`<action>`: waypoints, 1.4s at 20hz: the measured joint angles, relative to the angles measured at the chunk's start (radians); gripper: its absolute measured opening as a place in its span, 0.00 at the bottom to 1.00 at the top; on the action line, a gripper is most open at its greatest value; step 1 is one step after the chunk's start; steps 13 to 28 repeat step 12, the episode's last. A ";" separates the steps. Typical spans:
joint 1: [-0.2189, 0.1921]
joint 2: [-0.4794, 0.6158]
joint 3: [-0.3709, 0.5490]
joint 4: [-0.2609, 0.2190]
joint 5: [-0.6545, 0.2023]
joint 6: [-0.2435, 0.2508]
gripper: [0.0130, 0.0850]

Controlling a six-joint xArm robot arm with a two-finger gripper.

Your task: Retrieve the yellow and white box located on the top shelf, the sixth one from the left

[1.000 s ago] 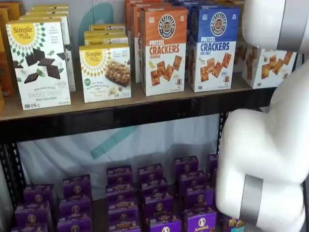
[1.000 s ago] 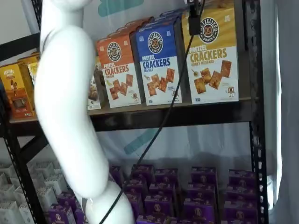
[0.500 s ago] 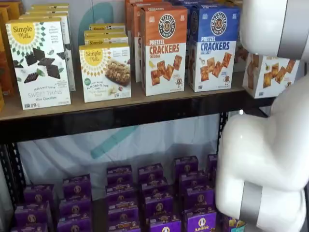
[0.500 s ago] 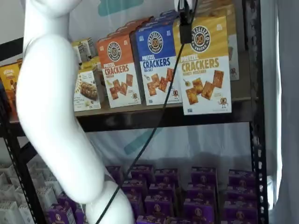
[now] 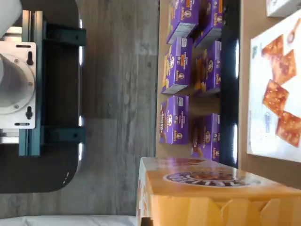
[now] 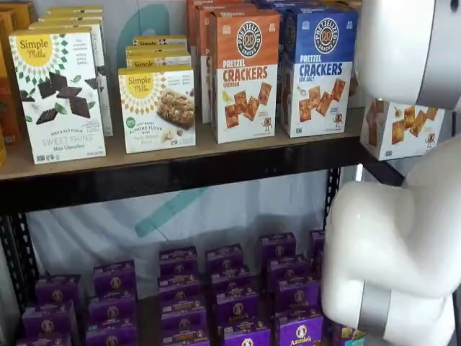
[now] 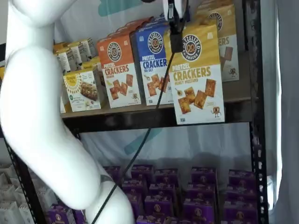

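The yellow and white box (image 7: 194, 74) hangs in the air in front of the top shelf (image 7: 140, 119), tilted a little, its base below the black rail. My gripper (image 7: 175, 16) is at its top edge, shut on it. In a shelf view only its white lower part (image 6: 403, 130) shows, past the shelf's (image 6: 180, 173) right end; the arm hides the rest. In the wrist view its yellow top with the round dark logo (image 5: 211, 188) is close under the camera.
The orange (image 7: 119, 70) and blue (image 7: 152, 60) crackers cartons stand beside the emptied slot. Another yellow carton (image 7: 224, 42) stands behind it. Purple boxes (image 6: 230, 288) fill the lower shelf. The white arm (image 7: 42, 116) and a black cable (image 7: 140, 144) hang in front.
The yellow and white box has come forward off the shelf and sunk lower, held by the gripper. The arm has drawn back from the shelves with it.
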 joint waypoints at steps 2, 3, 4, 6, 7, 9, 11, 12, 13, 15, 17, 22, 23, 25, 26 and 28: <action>0.005 -0.016 0.019 -0.004 0.000 0.003 0.67; 0.007 -0.025 0.030 -0.006 0.000 0.005 0.67; 0.009 -0.031 0.038 -0.006 0.002 0.006 0.67; 0.011 -0.043 0.052 -0.008 0.005 0.008 0.67; 0.012 -0.048 0.058 -0.010 0.006 0.009 0.67; 0.014 -0.057 0.070 -0.013 0.009 0.009 0.67; 0.015 -0.065 0.080 -0.015 0.011 0.009 0.67; 0.014 -0.069 0.086 -0.015 0.011 0.009 0.67; 0.014 -0.069 0.086 -0.015 0.011 0.009 0.67; 0.014 -0.069 0.086 -0.015 0.011 0.009 0.67; 0.014 -0.069 0.086 -0.015 0.011 0.009 0.67; 0.014 -0.069 0.086 -0.015 0.011 0.009 0.67; 0.014 -0.069 0.086 -0.015 0.011 0.009 0.67; 0.014 -0.069 0.086 -0.015 0.011 0.009 0.67; 0.014 -0.069 0.086 -0.015 0.011 0.009 0.67; 0.014 -0.069 0.086 -0.015 0.011 0.009 0.67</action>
